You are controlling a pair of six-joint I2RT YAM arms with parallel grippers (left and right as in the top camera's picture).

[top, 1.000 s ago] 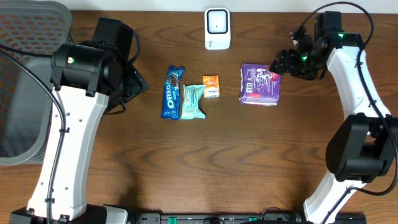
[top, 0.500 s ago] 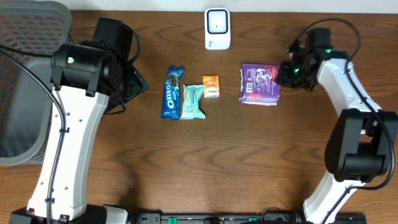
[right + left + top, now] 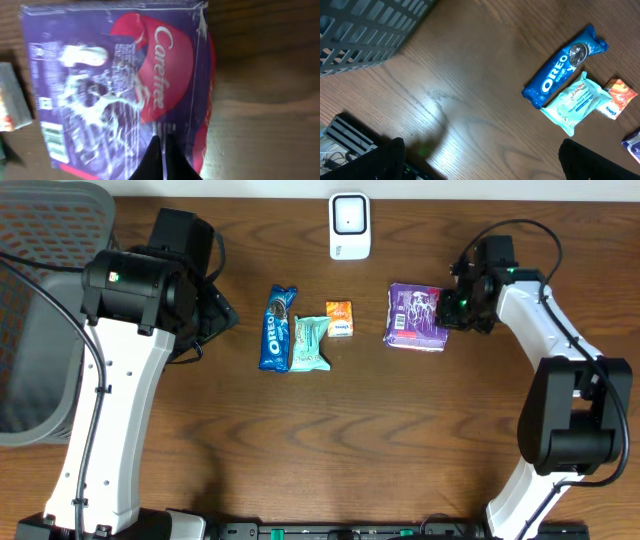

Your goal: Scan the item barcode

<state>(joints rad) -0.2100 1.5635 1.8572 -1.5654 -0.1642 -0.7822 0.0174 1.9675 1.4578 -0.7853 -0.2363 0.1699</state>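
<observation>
A purple Carefree pack [image 3: 415,315] lies flat on the wooden table, right of centre. Its barcode [image 3: 52,137] shows near the lower left of the pack [image 3: 115,85] in the right wrist view. My right gripper [image 3: 452,308] is at the pack's right end. Its jaws [image 3: 161,142] are pressed together on the wrapper there. The white scanner [image 3: 349,225] stands at the back edge, in the middle. My left gripper [image 3: 480,167] hangs wide open over bare wood, well left of the items, holding nothing.
A blue Oreo pack [image 3: 277,328], a mint-green tissue pack [image 3: 309,343] and a small orange packet [image 3: 340,318] lie in a row left of the purple pack. A grey mesh basket [image 3: 40,310] stands at the far left.
My right gripper has come left and down onto the purple pack's right end and closed. The pack has shifted slightly left. The left arm has not moved.
</observation>
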